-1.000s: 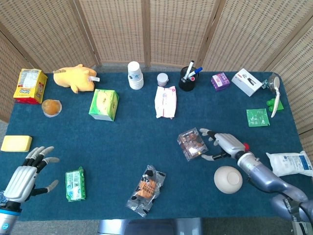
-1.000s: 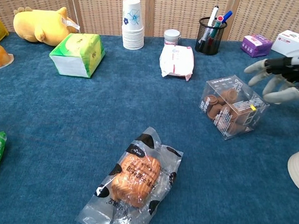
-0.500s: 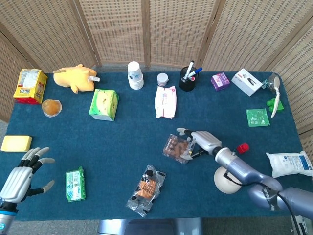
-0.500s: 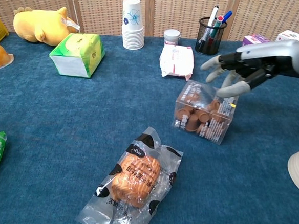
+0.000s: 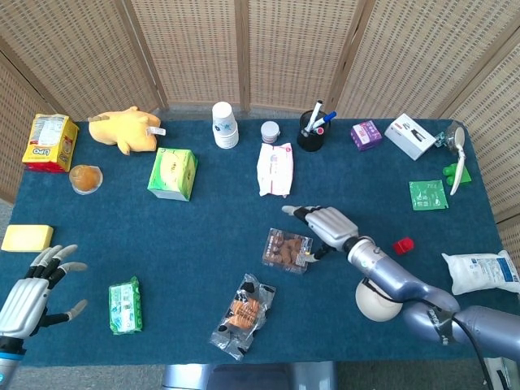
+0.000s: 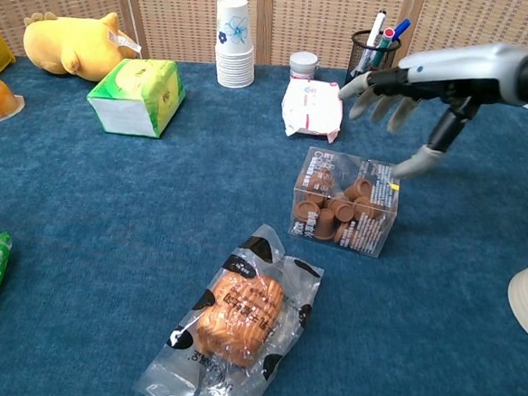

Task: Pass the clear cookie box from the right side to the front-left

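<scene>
Two hands are in view above one blue-covered table (image 5: 203, 236). The table carries all loose items.

Right hand (image 5: 325, 226): it reaches in from the right side, fingers spread apart, gripping nothing. In the chest view the right hand (image 6: 407, 90) hovers above and just right of the clear cookie box, with one lower fingertip (image 6: 409, 165) close beside the box's upper right corner; contact cannot be confirmed.

Left hand (image 5: 28, 292): it sits at the front-left edge of the table, fingers spread, gripping nothing. It does not appear in the chest view.

Clear cookie box (image 5: 287, 250): it stands upright on the table near the centre, slightly right of the midline and toward the front, well apart from the left hand. In the chest view the clear cookie box (image 6: 344, 213) shows brown cookies inside and printed labels on its side.

Packaged pastry (image 5: 242, 315): it lies flat in a clear wrapper, just in front and to the left of the box.

Green tissue box (image 5: 173, 173): it lies toward the back left.

White bowl (image 5: 378, 298): it sits upside down beneath the right forearm.

Green snack pack (image 5: 124, 305): it lies near the left hand.
</scene>
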